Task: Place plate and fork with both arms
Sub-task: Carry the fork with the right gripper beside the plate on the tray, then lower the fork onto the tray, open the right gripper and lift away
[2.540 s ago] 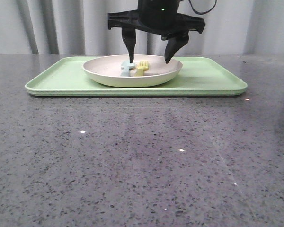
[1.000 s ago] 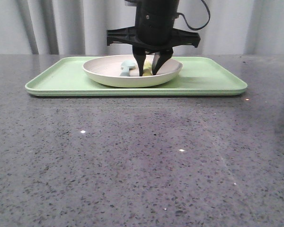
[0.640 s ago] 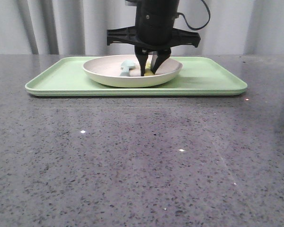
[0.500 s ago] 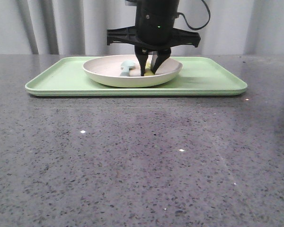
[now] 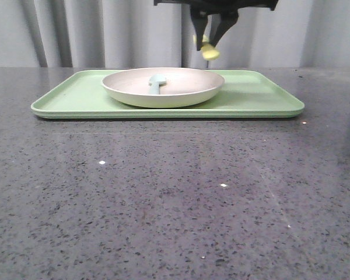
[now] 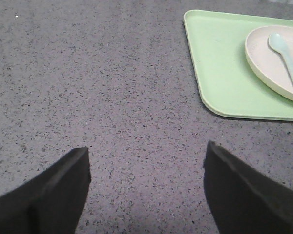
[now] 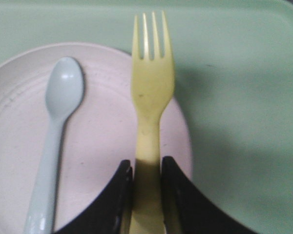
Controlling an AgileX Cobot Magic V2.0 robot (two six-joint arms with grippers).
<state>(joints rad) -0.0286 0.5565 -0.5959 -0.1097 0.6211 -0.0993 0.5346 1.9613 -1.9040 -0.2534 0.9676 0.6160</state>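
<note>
The cream-white plate [image 5: 163, 87] sits on the light-green tray [image 5: 262, 96]. My right gripper [image 5: 209, 36] is shut on the yellow fork [image 5: 207, 49] and holds it in the air above the plate's right rim. In the right wrist view the fingers [image 7: 118, 195] clamp the fork's handle [image 7: 149, 146], tines pointing away, over the plate [image 7: 102, 141]. My left gripper [image 6: 146, 165] is open and empty over bare table, apart from the tray's corner [image 6: 219, 73]; it does not show in the front view.
A pale blue spoon [image 5: 156, 83] lies in the plate, also seen in the right wrist view [image 7: 56, 131] and the left wrist view [image 6: 285, 53]. The grey speckled table [image 5: 175, 198] stretches in front of the tray. Grey curtains hang behind.
My right gripper closed on the fork in the plate, then rose and shifted a little right with it. The spoon and plate stayed put.
</note>
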